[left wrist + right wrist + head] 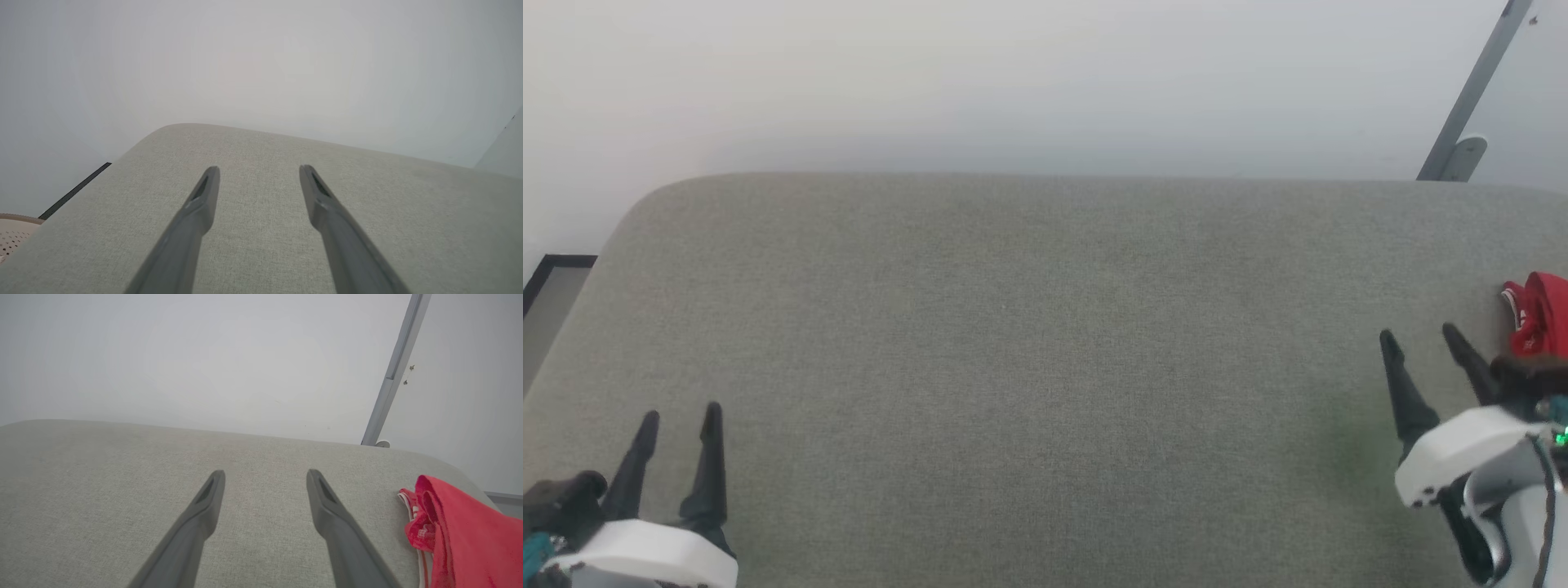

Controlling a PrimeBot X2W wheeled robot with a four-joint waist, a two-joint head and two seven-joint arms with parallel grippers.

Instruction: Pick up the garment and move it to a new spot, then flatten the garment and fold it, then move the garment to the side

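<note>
Garment (1539,314), a red shirt with white-and-red striped trim, lies at the far right edge of the head view, on the grey padded surface (1045,343) and cut off by the frame. In the right wrist view the garment (457,535) shows at the lower right as a rumpled red ridge with a striped hem curling beside it. Most of it runs out of the picture, so whether it is folded cannot be told. The right gripper (1419,332) sits at the lower right of the head view, just left of the garment. Its two dark fingers are spread wide and hold nothing, and the right wrist view shows the same gripper (266,472) with bare grey cloth between the fingers. The left gripper (681,412) rests at the lower left, well apart from the garment, also spread wide and empty. The left wrist view confirms this for the gripper (259,168). The broad middle of the surface carries no cloth. As a judgement, this scene fits two stages. Either the garment is a heap at the side waiting to be picked up and carried to the middle, or it has been folded and set aside with the job near its close. The bunched edge in view leans toward the heap, but too little of it shows to settle the matter.
</note>
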